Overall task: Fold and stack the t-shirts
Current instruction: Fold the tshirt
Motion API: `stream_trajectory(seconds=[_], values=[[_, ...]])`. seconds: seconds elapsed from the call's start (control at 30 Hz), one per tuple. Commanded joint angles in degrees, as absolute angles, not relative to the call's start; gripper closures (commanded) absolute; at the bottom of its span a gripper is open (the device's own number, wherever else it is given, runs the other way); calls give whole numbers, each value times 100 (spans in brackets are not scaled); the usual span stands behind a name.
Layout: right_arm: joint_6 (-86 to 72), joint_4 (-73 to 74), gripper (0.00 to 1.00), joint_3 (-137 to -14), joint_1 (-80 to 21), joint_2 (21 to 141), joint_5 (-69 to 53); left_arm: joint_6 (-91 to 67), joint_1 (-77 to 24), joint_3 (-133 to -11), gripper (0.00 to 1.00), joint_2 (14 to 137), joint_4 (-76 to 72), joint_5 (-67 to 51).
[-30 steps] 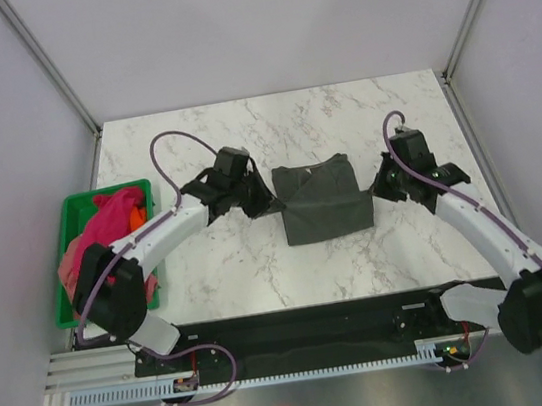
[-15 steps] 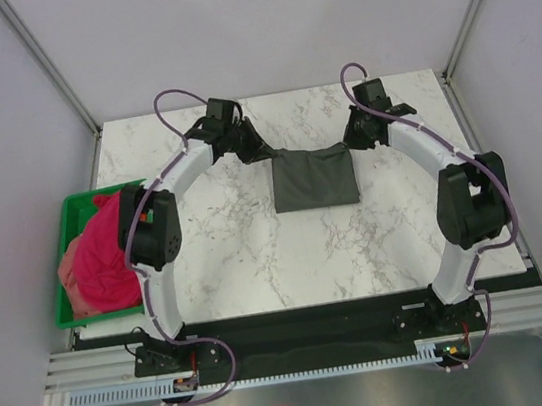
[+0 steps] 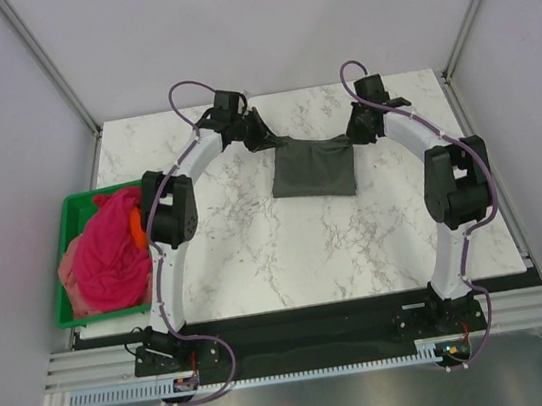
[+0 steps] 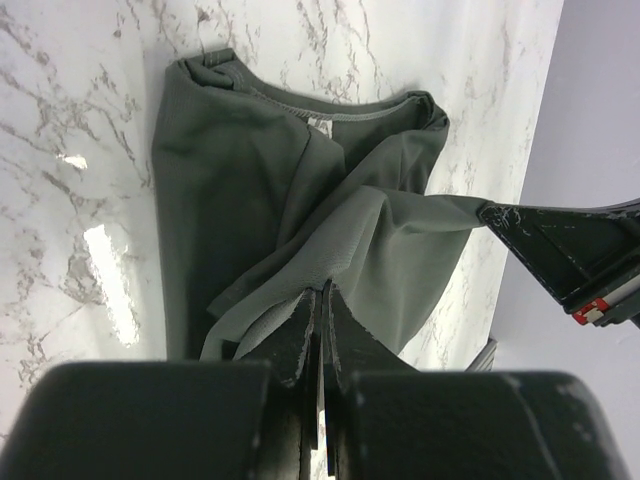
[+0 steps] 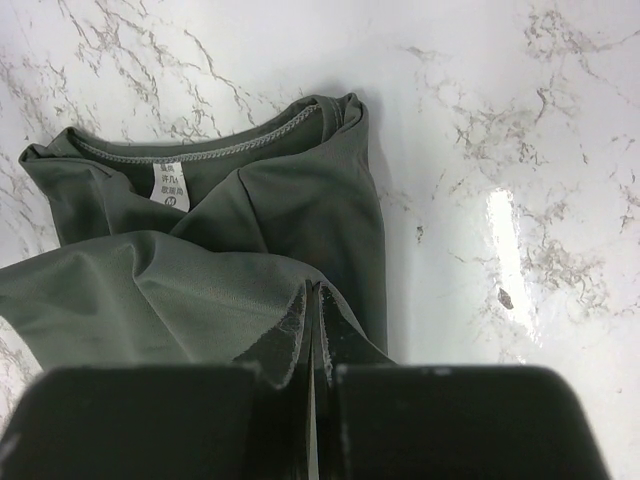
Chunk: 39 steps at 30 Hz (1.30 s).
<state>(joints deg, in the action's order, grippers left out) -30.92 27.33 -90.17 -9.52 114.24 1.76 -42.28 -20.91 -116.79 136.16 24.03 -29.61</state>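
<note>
A charcoal grey cloth t-shirt (image 3: pixel 313 171) is clamped by the left gripper (image 4: pixel 322 300) and right gripper (image 5: pixel 312 295). It is stretched between them (right of the green plastic bin (image 3: pixel 75 210)).

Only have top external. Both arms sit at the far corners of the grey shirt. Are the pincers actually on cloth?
Observer: Yes for the left. In the left wrist view the left pincer is shut on a bunched fold of the grey t-shirt.
Operator: Right one?
Observer: The right wrist view shows the right pincer shut on the cloth too, and the held layer is raised above the layer lying on the table.
Operator: Where's the collar?
Observer: The collar lies flat past the pincer tips, with its white label facing up.
</note>
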Motion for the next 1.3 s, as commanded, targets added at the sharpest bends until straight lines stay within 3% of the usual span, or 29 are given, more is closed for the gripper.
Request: stream_trajectory(seconds=[0.0,0.27,0.6,0.77,0.87,0.9,0.93,1.07,1.27], values=[[-2971,2610,100,-9062,-958,11013,185,-4061,-2074,-11496,98,13149,2364,-2892],[-3208,2874,100,-9324,-879,10625,176,-4245,-2083,-11627,98,12463,2364,-2699],[-3366,1962,100,-10063,-624,11829,18,-4401,-1943,-13903,98,14711,1576,-2882],[-3542,1863,100,-10704,-396,12743,9,-5123,-1872,-14186,86,15704,-146,-2821],[-3639,1828,89,-10872,-299,13042,-176,-5229,-1846,-14317,80,15925,-562,-2506],[-3630,1819,84,-10872,-255,13052,-124,-5212,-1820,-14343,69,15969,-623,-2470],[-3647,1819,82,-10846,-229,13052,-45,-5177,-1793,-14370,64,15944,-650,-2435],[-3490,1802,66,-10723,-114,12824,-132,-4915,-1635,-13985,62,15488,-642,-2654],[-3165,1723,50,-9845,-114,11982,-885,-4037,-1468,-11526,59,13783,-624,-2935]])
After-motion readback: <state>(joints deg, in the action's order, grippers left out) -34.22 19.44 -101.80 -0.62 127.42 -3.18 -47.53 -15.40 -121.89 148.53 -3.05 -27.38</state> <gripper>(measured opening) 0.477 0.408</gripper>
